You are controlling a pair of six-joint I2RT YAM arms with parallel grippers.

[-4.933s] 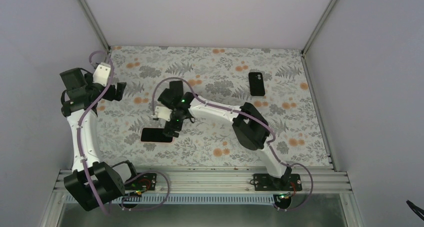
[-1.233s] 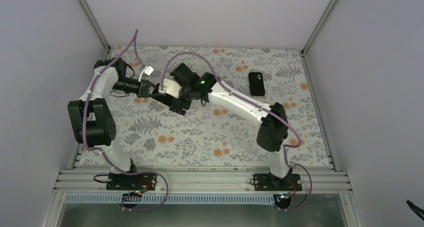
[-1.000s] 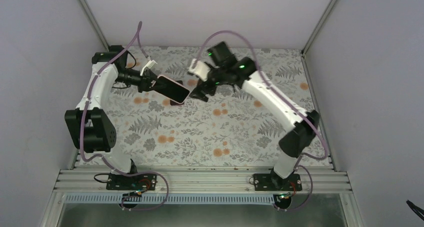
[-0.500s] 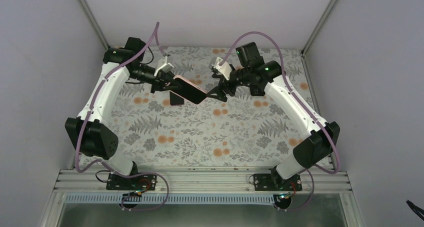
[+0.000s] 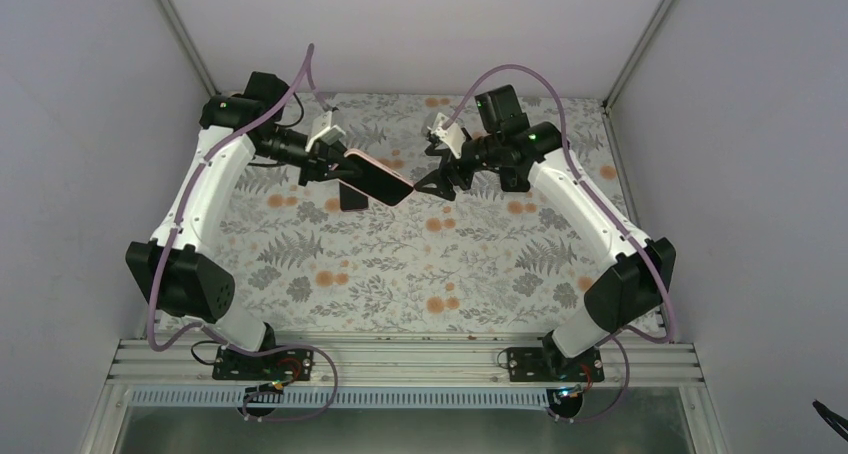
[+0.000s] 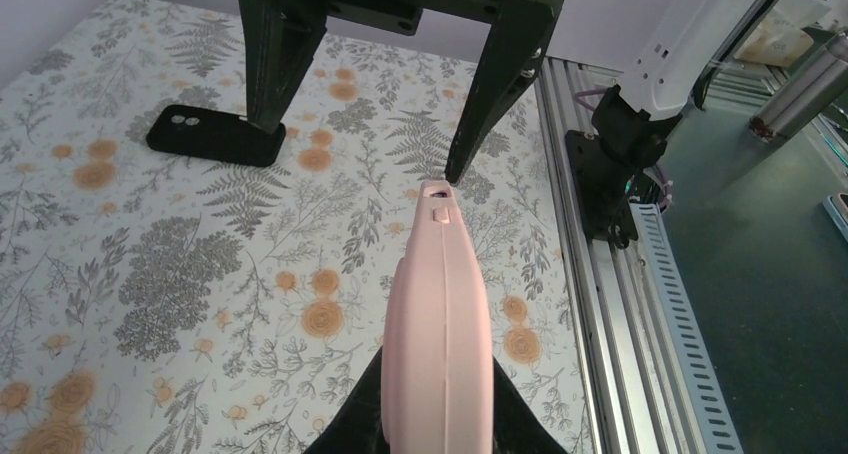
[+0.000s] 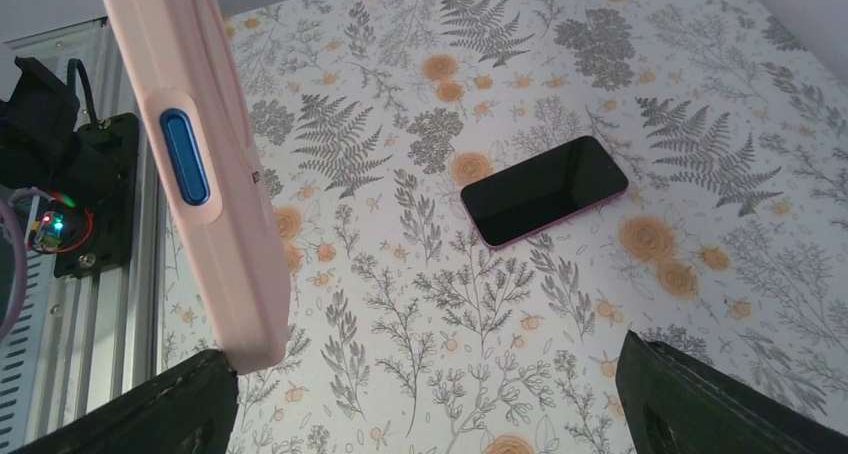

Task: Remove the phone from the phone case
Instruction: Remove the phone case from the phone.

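Well shifted, left end effector [image 5: 338,166] clamps pink case [image 6: 437,354] (grip itself cropped); right end effector [image 5: 428,184] spread.

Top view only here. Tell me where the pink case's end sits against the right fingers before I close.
Observer: Right wrist view: the right gripper is open, and the pink case ends close beside one finger, not centred.
Operator: Name that dark patch below the case.
Observer: It is a second phone, dark screen up, flat on the table.
Operator: Check what my right arm hides.
Observer: Left wrist view shows a black slab lying on the table beyond the right fingers.
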